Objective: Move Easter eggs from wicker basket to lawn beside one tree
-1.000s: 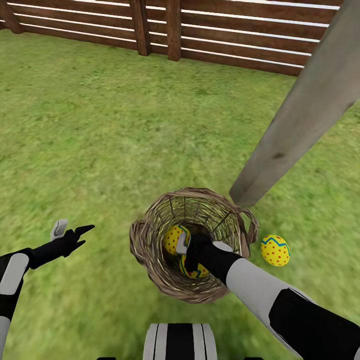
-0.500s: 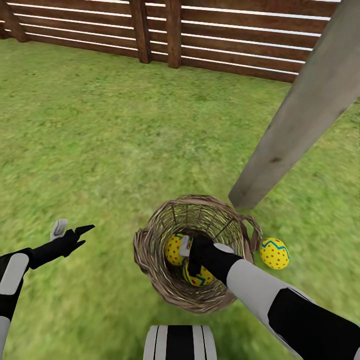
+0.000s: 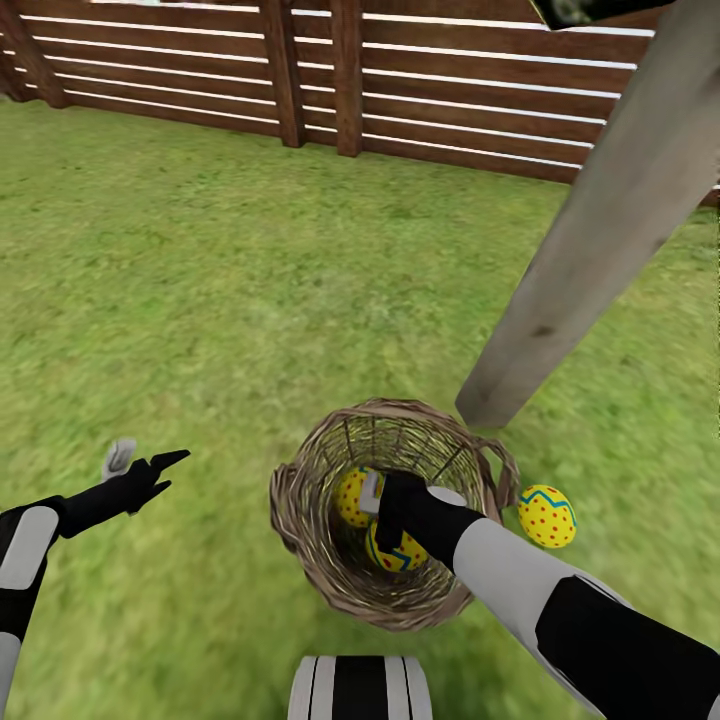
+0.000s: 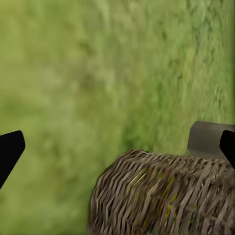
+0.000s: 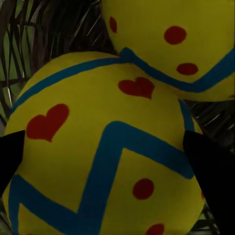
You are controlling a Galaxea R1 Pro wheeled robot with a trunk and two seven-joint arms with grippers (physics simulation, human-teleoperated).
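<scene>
Little is changed since earlier apart from a small camera shift: right gripper [image 3: 372, 497] is kept deep in wicker basket [image 3: 300, 520], fingers straddling one egg [image 5: 105, 156], grip unconfirmed, second egg [image 3: 352, 494] touching it, third egg [image 3: 546, 516] already laid on lawn [image 3: 200, 300] near tree [image 3: 590, 240]; left gripper [image 3: 140, 462] is held open.

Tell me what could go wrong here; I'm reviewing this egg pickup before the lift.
1. The right tool straddles one egg, but a second egg touches it; closing or lifting may nudge that one or spoil the grip.
2. The arm reaches deep into the wicker basket; pulling out at an angle could catch the rim and tip it.
3. A tipping basket could roll into the egg on the lawn beside the tree trunk.
</scene>
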